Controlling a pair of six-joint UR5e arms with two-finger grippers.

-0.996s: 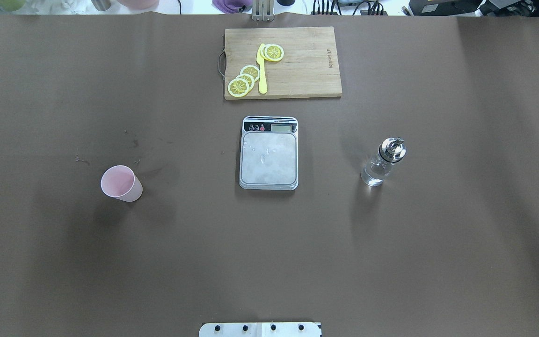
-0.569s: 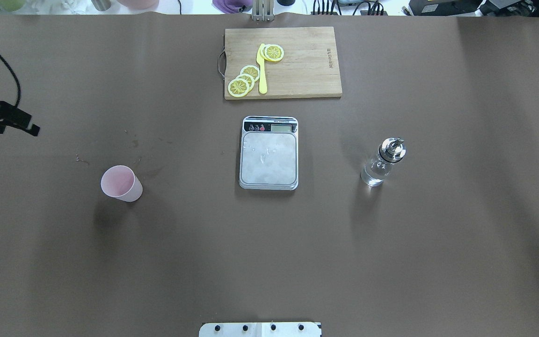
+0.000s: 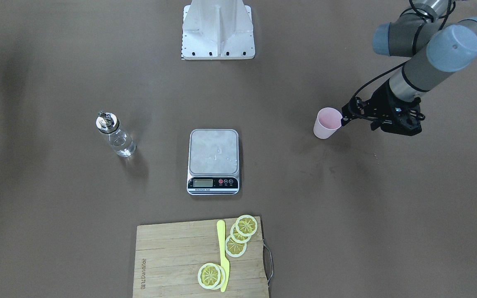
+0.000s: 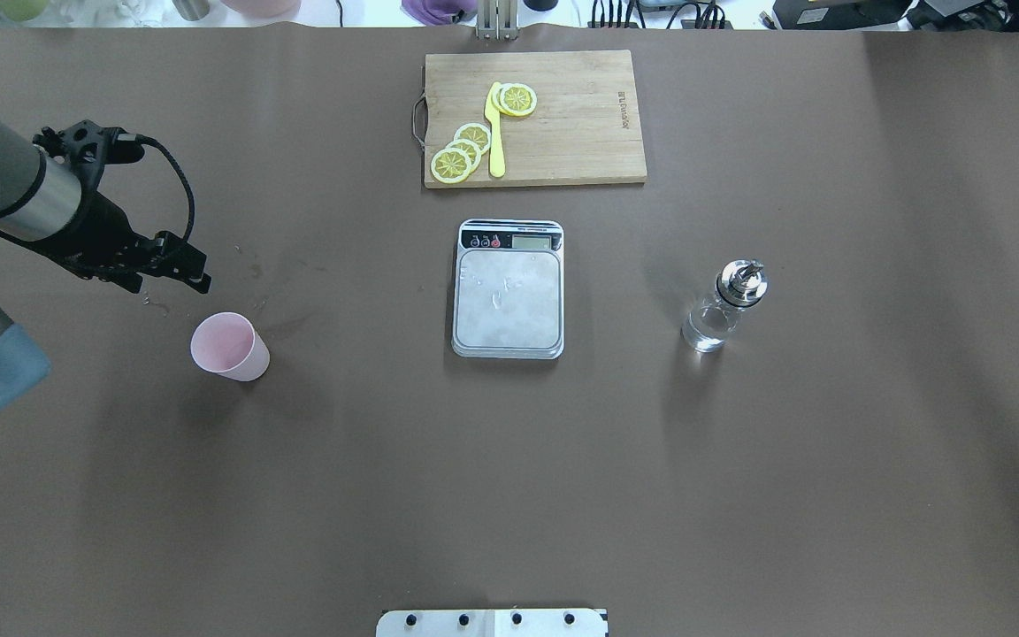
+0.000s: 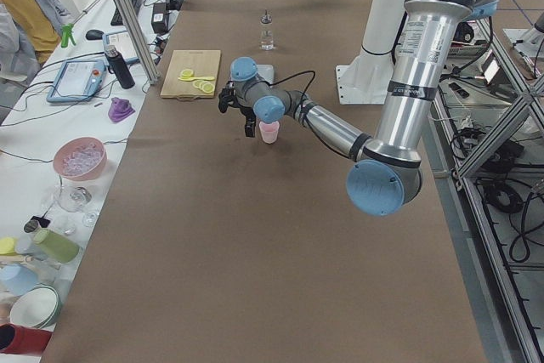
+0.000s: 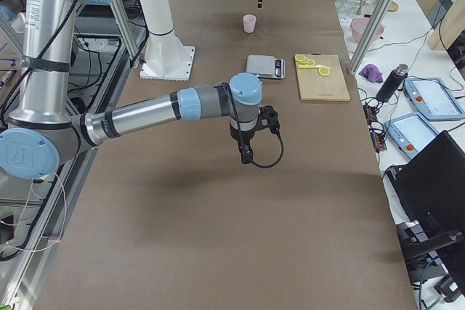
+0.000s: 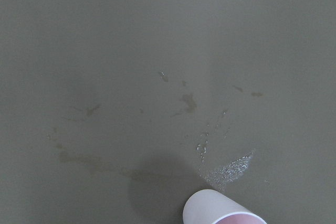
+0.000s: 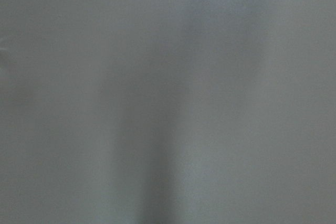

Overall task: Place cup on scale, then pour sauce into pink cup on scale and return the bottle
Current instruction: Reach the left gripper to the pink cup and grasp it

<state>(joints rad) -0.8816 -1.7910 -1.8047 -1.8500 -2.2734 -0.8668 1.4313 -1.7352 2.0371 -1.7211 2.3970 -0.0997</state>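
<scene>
I see a table (image 4: pixel 509 495) with a plain brown top and the scale (image 4: pixel 508 296) lying flat at its middle. The pink cup (image 4: pixel 228 347) stands upright well off to the robot's left of the scale. The glass bottle (image 4: pixel 722 310) stands upright well off to its right. A wooden cutting board (image 4: pixel 563 124) lies beyond the scale, near the far edge. Just beside the cup I see droplets (image 7: pixel 226 170) and faint smears on the surface.

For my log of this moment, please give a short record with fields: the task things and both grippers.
scale: table centre, nothing on its platform
cup: upright on the table, robot's left side, not on the scale
bottle: upright, robot's right side, untouched
left gripper: near the cup, not gripping it
right gripper: over bare table, away from the bottle
</scene>
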